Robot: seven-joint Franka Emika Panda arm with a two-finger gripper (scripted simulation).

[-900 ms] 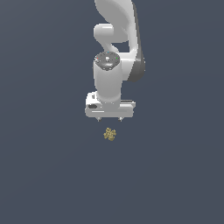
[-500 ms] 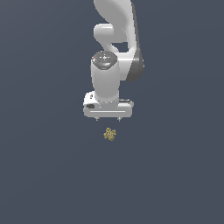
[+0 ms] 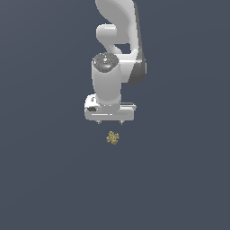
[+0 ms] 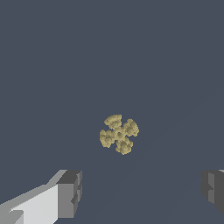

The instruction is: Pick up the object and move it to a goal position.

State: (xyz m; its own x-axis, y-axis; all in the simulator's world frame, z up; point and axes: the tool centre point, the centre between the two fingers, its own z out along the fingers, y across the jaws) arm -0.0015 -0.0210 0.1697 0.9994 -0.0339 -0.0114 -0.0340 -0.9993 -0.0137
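While your arm (image 3: pixel 117 58) hangs down from the top of the exterior view, you've got the white claw (image 3: pixel 109 122) pointing straight at the floor (image 3: pixel 49 170), and the little mustard-yellow lump (image 3: pixel 112 138) sits on that floor just below it. You can see a clear gap between the claw and the lump in that view: nothing is touching it. From the exterior view the lump lies nearly under the middle of the claw's crossbar, a shade toward the exterior view's right.

Look at your wrist view and the claw (image 4: pixel 142 192) is spread wide. One grey fingertip (image 4: pixel 70 193) shows on one side of the picture and the other sits right at the opposite edge, partly cut off, with bare floor (image 4: pixel 52 65) between them. You're holding nothing. The lump (image 4: pixel 119 134) shows there as a knobbly cross of four rounded lobes, tan and pitted, lying flat on the dark slate-blue surface. It falls between the lines of the two fingers but ahead of their tips, not yet in between them, and it looks much narrower than the spread of the claw.

You have an even, unmarked floor all round the lump, and the lump is alone on it.
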